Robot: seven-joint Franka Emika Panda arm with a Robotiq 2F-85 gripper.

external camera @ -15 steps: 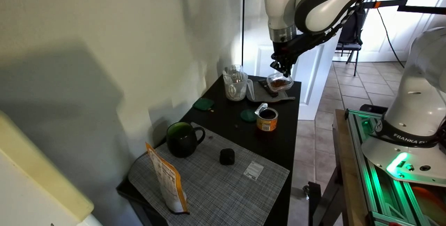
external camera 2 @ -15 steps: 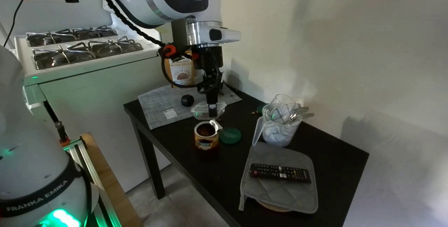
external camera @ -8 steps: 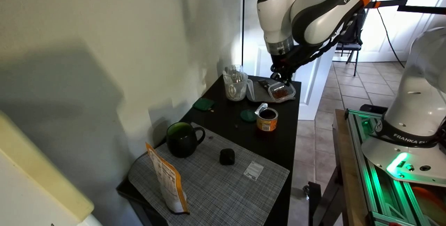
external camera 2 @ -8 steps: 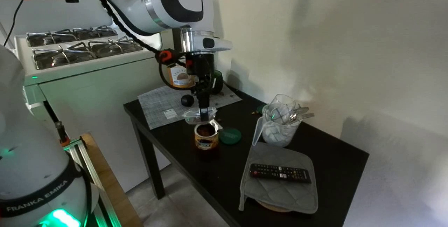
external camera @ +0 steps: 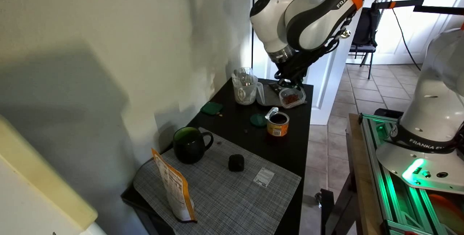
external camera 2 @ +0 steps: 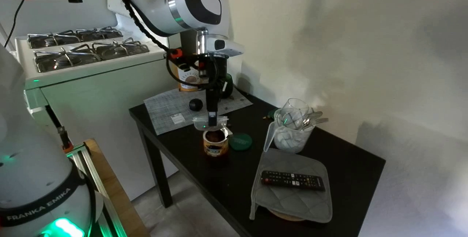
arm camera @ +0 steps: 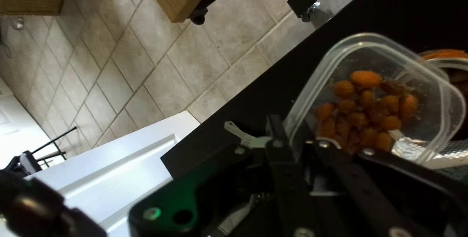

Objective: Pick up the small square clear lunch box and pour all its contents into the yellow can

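The small clear lunch box (arm camera: 369,57) hangs above the black table (external camera 2: 234,185), one of its walls pinched in the gripper (arm camera: 297,132), which is clamped firmly on it. Orange-brown rounded pieces (arm camera: 360,118) lie heaped inside, toward the gripper's side. The yellow can (external camera: 278,130) stands upright on the table, its foil flap (external camera: 272,112) peeled up at the rim, with a round green lid (external camera 2: 241,142) just beside it. In the wrist view the box's far side overlaps the can's rim; whether it sits directly over the mouth is hard to judge. A remote control (external camera 2: 292,180) rests on a gray quilted mitt (external camera 2: 307,206), near a clear jug (external camera: 245,95) that holds a drinking glass (external camera 2: 295,108) and cutlery (external camera 2: 315,119). On the gray placemat (external camera: 228,202) stand a dark mug (external camera: 188,148) with a green inside and an orange-edged pouch (external camera: 176,188); a small black object (external camera: 236,163) lies near them.
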